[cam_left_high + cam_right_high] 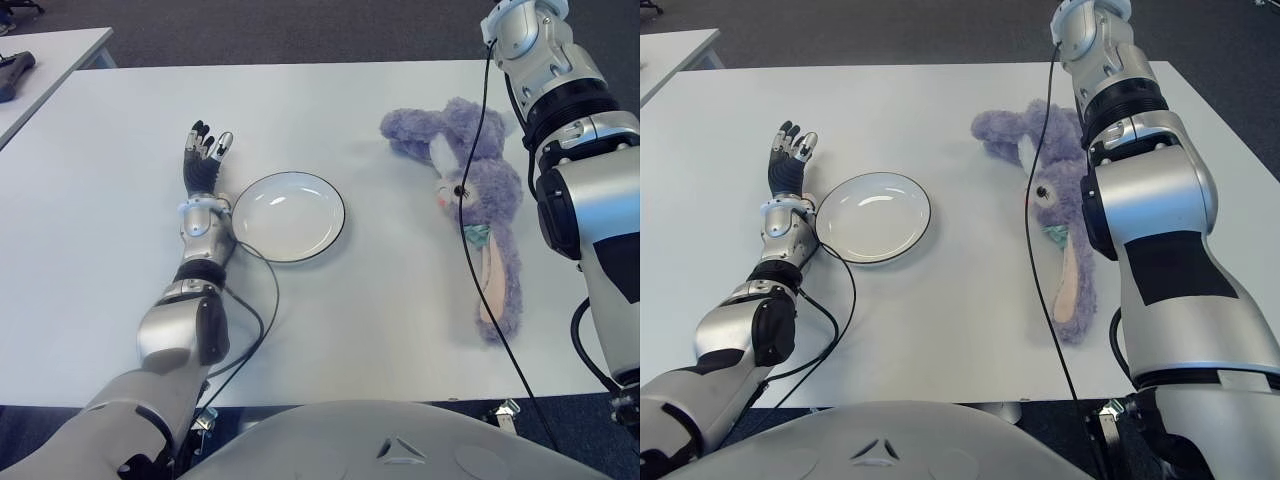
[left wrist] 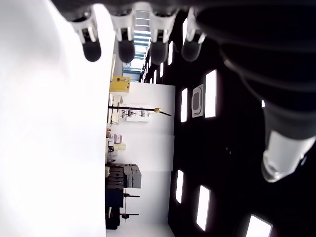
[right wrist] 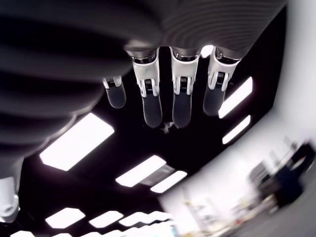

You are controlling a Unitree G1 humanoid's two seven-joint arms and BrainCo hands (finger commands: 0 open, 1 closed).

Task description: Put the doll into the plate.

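Note:
A purple plush bunny doll [image 1: 480, 190] lies on its back on the right side of the white table [image 1: 350, 320], ears toward the front edge. The white plate [image 1: 288, 216] with a dark rim sits near the middle, empty. My left hand [image 1: 205, 150] shows just left of the plate, fingers [image 2: 126, 49] straight and holding nothing. My right arm [image 1: 560, 90] reaches up past the doll's far side and its hand is out of both eye views. In the right wrist view the right hand [image 3: 163, 106] is spread against ceiling lights, empty.
A black cable [image 1: 470, 210] hangs from my right arm across the doll to the table's front edge. Another cable [image 1: 268, 300] loops beside my left forearm. A second table [image 1: 50, 60] with a dark object [image 1: 15, 70] stands at the far left.

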